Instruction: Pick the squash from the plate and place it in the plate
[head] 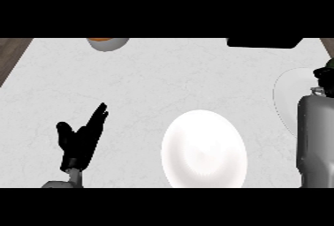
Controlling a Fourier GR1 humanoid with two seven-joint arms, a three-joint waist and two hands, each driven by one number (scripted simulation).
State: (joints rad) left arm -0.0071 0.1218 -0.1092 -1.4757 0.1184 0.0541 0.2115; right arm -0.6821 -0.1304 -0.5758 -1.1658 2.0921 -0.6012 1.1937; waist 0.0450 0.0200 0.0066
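A large white plate [203, 150] lies at the counter's front middle with nothing on it. A second pale plate [286, 95] sits at the right edge, partly cut off by the view. My right forearm reaches up over that plate, and my right hand [324, 76] shows only partly at the edge, above the plate's far side. A dark greenish bit [330, 65] next to the hand may be the squash; most of it is out of view. My left hand [79, 140] rests open at the lower left, fingers up, apart from both plates.
A bowl [108, 43] holding something orange stands at the counter's far edge, left of centre. A black object [264, 42] sits at the far right. Brown wood shows past the counter's left edge [12, 53].
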